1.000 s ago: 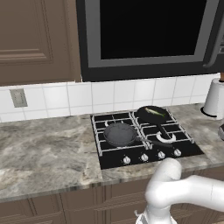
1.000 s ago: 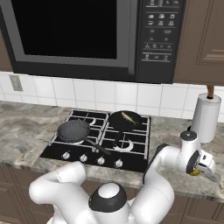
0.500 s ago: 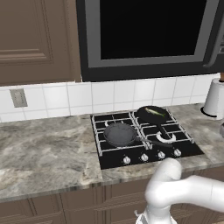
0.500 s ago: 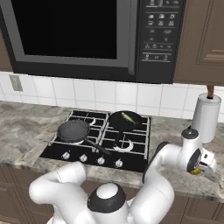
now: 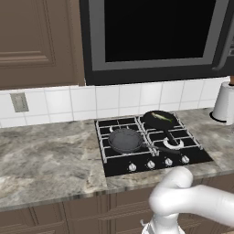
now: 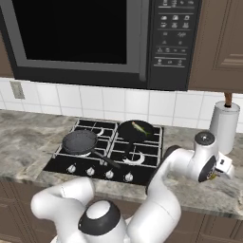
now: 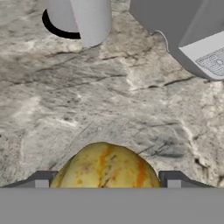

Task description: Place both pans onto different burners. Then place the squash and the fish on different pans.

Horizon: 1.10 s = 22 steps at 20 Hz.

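**Squash between spread fingers, both pans on the hob**

The fingers (image 7: pixel 105 181) stand wide on either side of the yellow-orange squash (image 7: pixel 105 168) above the marbled surface (image 7: pixel 109 100), near a paper-towel roll (image 7: pixel 83 19). Whether they press it I cannot tell. The rear pan (image 5: pixel 159 119) carries the fish (image 5: pixel 160 116); the front pan (image 5: pixel 124 140) sits on a burner.

Right base view. A black four-burner hob (image 6: pixel 102 154) is set into a marbled grey bench (image 6: pixel 28 137). An empty dark pan (image 6: pixel 79 142) sits on the front-left burner, handle pointing right and forward. A second pan (image 6: pixel 136 130), on the rear-right burner, holds a small yellow-green item (image 6: pixel 139 127). The white arm's wrist (image 6: pixel 206 159) hangs over the bench beside a paper-towel roll (image 6: pixel 224 126). A microwave (image 6: pixel 102 40) hangs above.
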{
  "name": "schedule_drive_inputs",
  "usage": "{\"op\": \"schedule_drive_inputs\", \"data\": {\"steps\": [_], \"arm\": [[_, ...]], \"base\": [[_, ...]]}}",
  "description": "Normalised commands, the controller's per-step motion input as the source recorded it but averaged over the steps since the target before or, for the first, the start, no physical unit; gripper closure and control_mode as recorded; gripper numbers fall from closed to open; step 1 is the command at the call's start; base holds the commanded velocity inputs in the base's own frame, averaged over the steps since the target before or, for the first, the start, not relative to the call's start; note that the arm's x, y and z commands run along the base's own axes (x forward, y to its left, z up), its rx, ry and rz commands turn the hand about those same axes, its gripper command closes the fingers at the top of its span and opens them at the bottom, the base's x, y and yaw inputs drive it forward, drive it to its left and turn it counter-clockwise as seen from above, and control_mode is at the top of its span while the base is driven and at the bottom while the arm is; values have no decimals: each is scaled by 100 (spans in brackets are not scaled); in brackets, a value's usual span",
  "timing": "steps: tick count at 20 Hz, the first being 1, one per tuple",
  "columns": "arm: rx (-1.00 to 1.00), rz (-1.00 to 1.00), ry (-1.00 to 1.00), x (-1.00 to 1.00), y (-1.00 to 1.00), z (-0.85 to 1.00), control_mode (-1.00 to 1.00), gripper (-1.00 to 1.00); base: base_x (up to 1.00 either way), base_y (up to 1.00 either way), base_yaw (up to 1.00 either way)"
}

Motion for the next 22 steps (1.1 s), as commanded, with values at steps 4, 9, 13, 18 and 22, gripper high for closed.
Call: {"op": "schedule_drive_inputs", "data": {"steps": [4,9,13,18,22], "arm": [[0,0,-13,0,58,33,-100,100],[0,0,-11,0,69,23,-100,100],[0,0,-5,0,78,6,-100,100],[0,0,0,0,83,0,-100,100],[0,0,0,0,82,2,-100,100]], "base": [[0,0,0],[0,0,0],[0,0,0],[0,0,0],[0,0,0]]}}
